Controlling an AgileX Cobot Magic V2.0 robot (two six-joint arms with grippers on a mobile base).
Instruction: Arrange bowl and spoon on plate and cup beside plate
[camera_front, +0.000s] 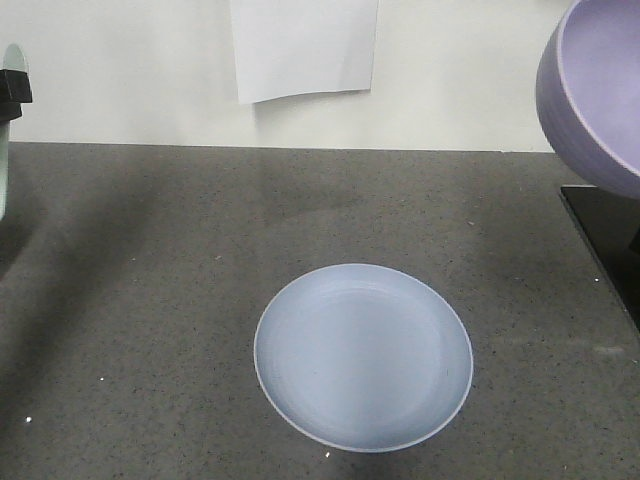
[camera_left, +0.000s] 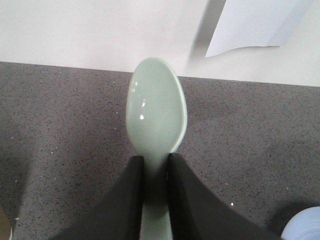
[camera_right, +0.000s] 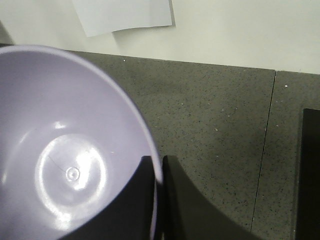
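The pale blue plate (camera_front: 363, 357) lies flat on the dark speckled counter, low and centre in the front view, with nothing on it. My right gripper (camera_right: 159, 165) is shut on the rim of the lavender bowl (camera_right: 65, 150), one finger inside and one outside; the bowl (camera_front: 598, 90) hangs tilted in the air at the top right. In the left wrist view the mint-green spoon (camera_left: 156, 112) points away, and my left gripper (camera_left: 155, 162) is shut on its handle just behind the scoop. A sliver of the spoon (camera_front: 12, 62) shows at the far left. Only a sliver of the cup shows, at the lower left edge of the left wrist view.
A white paper sheet (camera_front: 305, 45) hangs on the back wall. A black flat object (camera_front: 605, 225) lies at the counter's right edge. A seam (camera_right: 264, 150) runs through the counter near it.
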